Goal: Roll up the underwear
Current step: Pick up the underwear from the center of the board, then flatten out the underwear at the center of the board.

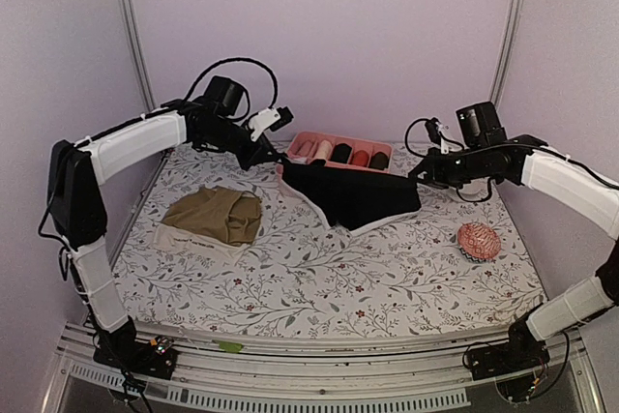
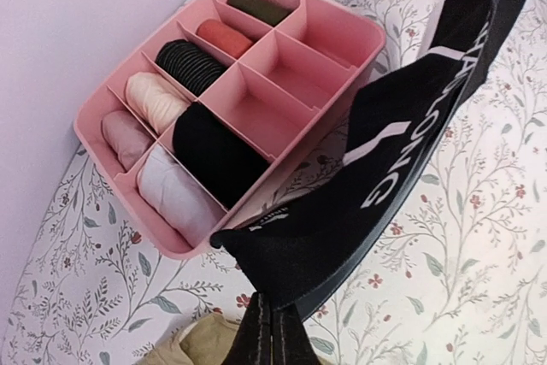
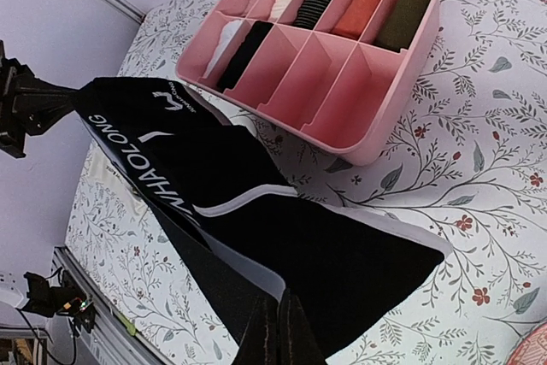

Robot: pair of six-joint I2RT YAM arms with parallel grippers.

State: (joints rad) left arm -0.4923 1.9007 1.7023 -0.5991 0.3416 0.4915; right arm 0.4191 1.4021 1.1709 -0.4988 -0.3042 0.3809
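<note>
Both ends needed even tension, so that the black underwear would settle flat and unwrinkled on the worktop for rolling. The left fingers and right fingers were each clamped shut on what seemed a waistband end. The garment hung stretched between them near the far edge, just before the pink box.

Cannot see the pink box's near corner behind the black brief, nor the whole olive brief, cropped below the box.
</note>
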